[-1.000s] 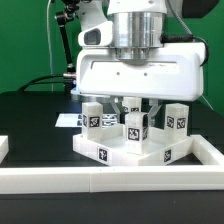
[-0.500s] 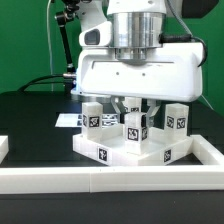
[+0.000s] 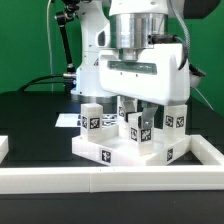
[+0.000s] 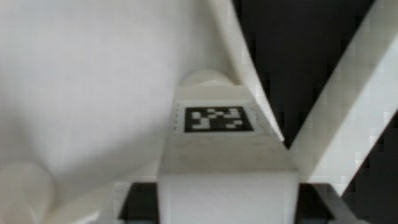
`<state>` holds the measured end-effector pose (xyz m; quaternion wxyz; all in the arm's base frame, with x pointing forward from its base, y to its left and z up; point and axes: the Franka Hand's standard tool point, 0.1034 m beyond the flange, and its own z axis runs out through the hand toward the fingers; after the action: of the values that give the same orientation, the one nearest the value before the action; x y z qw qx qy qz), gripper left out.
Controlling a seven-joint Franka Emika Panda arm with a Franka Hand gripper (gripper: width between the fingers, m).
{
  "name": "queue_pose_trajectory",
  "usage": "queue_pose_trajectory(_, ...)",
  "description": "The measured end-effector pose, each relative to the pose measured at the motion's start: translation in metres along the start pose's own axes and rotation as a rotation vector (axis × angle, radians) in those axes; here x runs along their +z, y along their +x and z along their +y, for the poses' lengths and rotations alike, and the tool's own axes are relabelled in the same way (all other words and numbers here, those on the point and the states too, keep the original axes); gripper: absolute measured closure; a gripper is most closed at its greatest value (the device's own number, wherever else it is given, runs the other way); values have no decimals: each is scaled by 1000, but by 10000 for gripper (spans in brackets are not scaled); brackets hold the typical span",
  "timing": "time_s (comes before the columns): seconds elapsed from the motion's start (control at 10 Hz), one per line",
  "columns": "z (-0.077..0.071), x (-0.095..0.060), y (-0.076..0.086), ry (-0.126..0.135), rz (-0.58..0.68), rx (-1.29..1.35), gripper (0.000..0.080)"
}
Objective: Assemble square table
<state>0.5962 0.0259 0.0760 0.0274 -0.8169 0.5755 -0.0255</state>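
Note:
The white square table top (image 3: 112,150) lies flat in the corner of the white rail, with tags on its front edge. One white tagged leg (image 3: 92,117) stands upright on its left part and another (image 3: 176,120) on its right part. My gripper (image 3: 137,118) comes straight down over the middle and is shut on a third upright leg (image 3: 134,130). In the wrist view this leg (image 4: 217,150) with its tag fills the centre, and the dark fingers (image 4: 146,200) press on both its sides. The leg's lower end and its joint with the slab are hidden.
A long white rail (image 3: 110,182) runs along the front, with a raised end at the exterior view's right (image 3: 208,152). The marker board (image 3: 67,120) lies flat behind the slab on the black table. A short white block (image 3: 4,148) sits at the left edge.
The hand has turned about its vertical axis, so its wide face now shows narrower and angled. The held leg has turned with it. The slab and the other legs have turned slightly.

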Motion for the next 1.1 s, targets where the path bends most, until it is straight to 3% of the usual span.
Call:
queue_pose_trajectory(0.6,-1,1,-7,11,-27,592,509)
queue_pose_trajectory(1.1,-4,1,-11,13,-46,902,509)
